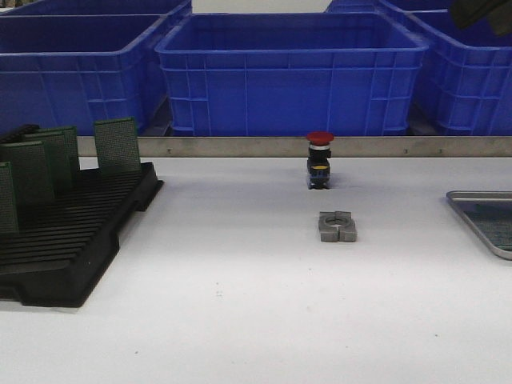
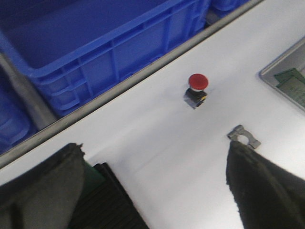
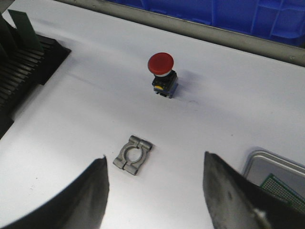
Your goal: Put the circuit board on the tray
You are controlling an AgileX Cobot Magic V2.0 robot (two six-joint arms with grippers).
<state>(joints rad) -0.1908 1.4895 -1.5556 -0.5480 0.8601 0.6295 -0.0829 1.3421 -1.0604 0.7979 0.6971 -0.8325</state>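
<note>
Bright even overhead light, soft faint shadows; wrist views slightly blurry, esp. near-edge claw fingers (image 2: pixel 38 191).

The left end effector (image 2: pixel 152 191) hung wide open over the white tabletop (image 2: pixel 157 143), facing a red-capped button (image 2: pixel 197 88), a metal clamp (image 2: pixel 244 137) and the tray (image 2: pixel 286 76).

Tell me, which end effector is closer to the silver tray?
Right. The right end effector hangs open high up on the tray's side, while the left end effector hangs open over the black rack, across the table.
</note>
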